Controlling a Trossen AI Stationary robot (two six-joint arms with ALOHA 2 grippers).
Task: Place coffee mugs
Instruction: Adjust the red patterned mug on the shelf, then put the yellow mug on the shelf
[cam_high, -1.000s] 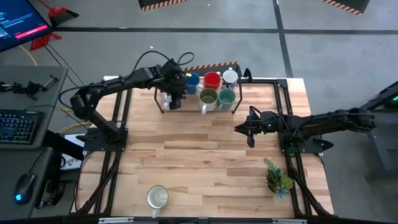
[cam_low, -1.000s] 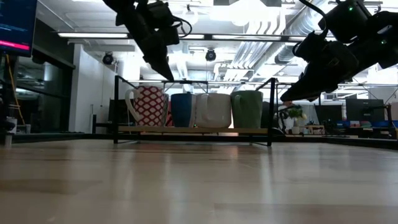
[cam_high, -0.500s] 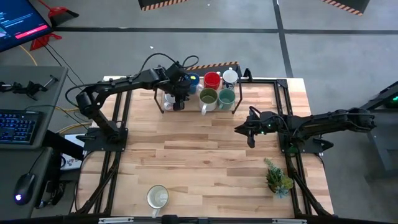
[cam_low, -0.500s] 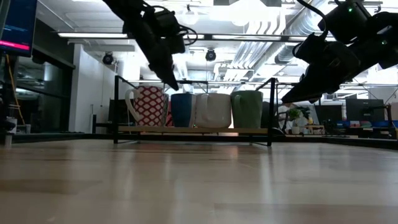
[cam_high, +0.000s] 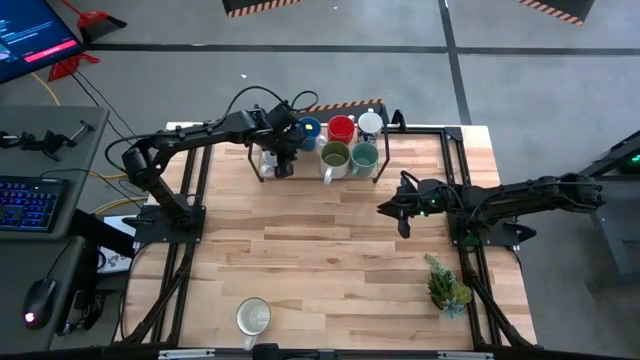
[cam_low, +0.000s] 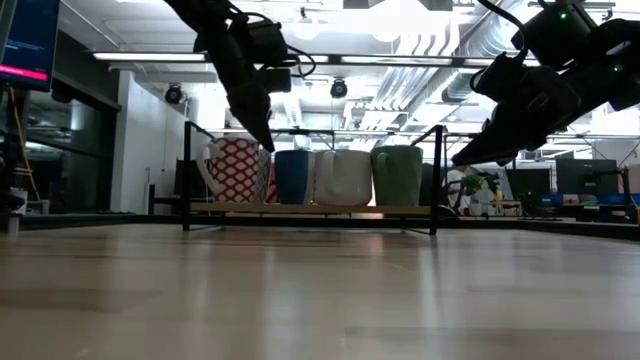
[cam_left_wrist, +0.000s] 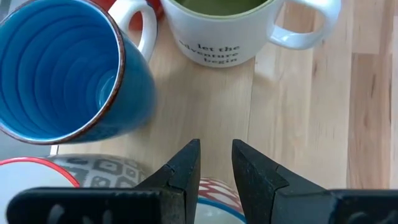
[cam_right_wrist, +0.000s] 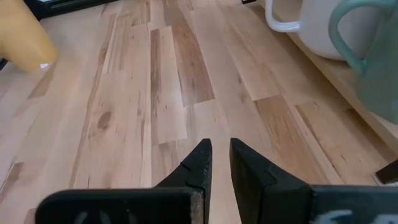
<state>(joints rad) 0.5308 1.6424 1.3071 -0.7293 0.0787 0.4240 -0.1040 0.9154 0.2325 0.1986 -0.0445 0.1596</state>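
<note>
A black wire rack at the table's far side holds blue, red, white, olive-lined and teal coffee mugs. A red-and-white patterned mug stands at its left end. My left gripper slants down over that mug's rim, the tips a narrow gap apart with nothing between them, above the rack floor beside the blue mug. My right gripper hovers to the right of the table's middle, its fingers a slit apart and holding nothing. My left gripper reaches past the patterned mug's rim on the side toward the blue mug, slanting down from the table's left. The gripper's own body hides where fingers and mug meet, so I cannot tell whether it touches the mug.
A lone yellow mug stands near the table's front edge, left of centre. A small spiky potted plant sits at the near right. Bare wooden tabletop lies between the rack and these.
My left gripper has sunk toward the patterned mug and tipped more steeply downward, its tips coming down to the level of the mug's rim.
</note>
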